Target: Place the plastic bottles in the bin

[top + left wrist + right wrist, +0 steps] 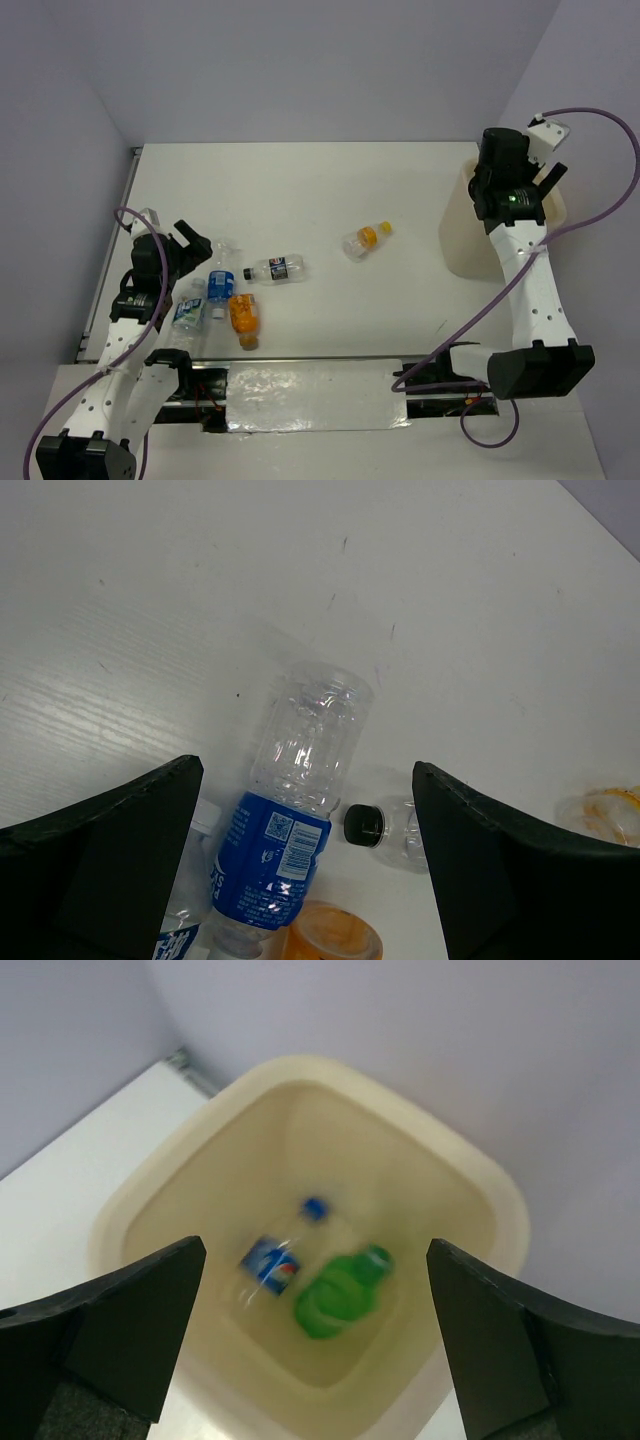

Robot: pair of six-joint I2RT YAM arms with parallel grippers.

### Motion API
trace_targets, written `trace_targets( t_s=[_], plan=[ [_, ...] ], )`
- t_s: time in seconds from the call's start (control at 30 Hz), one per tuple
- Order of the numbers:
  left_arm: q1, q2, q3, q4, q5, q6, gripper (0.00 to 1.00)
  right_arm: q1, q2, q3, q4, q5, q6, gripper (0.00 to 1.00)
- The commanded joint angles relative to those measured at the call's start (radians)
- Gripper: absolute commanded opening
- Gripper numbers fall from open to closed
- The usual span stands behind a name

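My left gripper (pixel 199 245) is open and empty, hovering over a clear bottle with a blue label (pixel 221 283) that lies on the table; in the left wrist view this bottle (pixel 300 800) lies between my fingertips. Beside it lie a second blue-labelled clear bottle (pixel 188 310), an orange bottle (pixel 243 315), a dark-labelled clear bottle with a black cap (pixel 275 269) and, farther right, a small orange-capped bottle (pixel 362 240). My right gripper (pixel 545 188) is open and empty above the cream bin (pixel 462 235). Inside the bin (pixel 300 1070) lie a green bottle (pixel 340 1295) and a blue-labelled bottle (pixel 272 1262).
The bin stands at the table's right edge by the wall. The bottles cluster near the left front of the white table (pixel 320 190). A shiny strip (pixel 300 385) runs along the near edge between the arm bases.
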State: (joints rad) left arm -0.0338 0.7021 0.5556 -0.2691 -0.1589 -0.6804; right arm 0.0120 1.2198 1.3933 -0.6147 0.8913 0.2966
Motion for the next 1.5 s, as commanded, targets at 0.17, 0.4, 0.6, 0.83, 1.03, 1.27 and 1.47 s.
trace_targets(
  t_s=[0.17, 0.4, 0.6, 0.83, 1.03, 1.27, 1.47],
  plan=[
    [0.002, 0.005, 0.006, 0.037, 0.009, 0.019, 0.99, 0.084, -0.164, 0.000, 0.136, -0.561, -0.236, 1.00],
    [0.003, 0.020, 0.006, 0.039, 0.018, 0.022, 0.99, 0.433, -0.108, -0.026, 0.041, -0.764, -0.666, 1.00],
    [0.002, 0.019, 0.004, 0.041, 0.013, 0.021, 0.99, 0.545, 0.073, -0.074, -0.008, -0.717, -0.933, 1.00],
    [0.002, 0.023, 0.006, 0.039, 0.001, 0.022, 0.99, 0.563, 0.236, -0.138, -0.013, -0.893, -1.291, 1.00],
    [0.002, 0.033, 0.013, 0.021, -0.044, 0.013, 0.99, 0.565, 0.363, -0.203, 0.032, -0.850, -1.356, 1.00],
    [0.002, 0.045, 0.013, 0.027, -0.037, 0.019, 0.99, 0.562, 0.492, -0.177, 0.059, -0.841, -1.380, 1.00],
    [0.002, 0.056, 0.024, 0.016, -0.047, 0.024, 0.99, 0.563, 0.602, -0.148, 0.085, -0.956, -1.352, 1.00]
  ],
)
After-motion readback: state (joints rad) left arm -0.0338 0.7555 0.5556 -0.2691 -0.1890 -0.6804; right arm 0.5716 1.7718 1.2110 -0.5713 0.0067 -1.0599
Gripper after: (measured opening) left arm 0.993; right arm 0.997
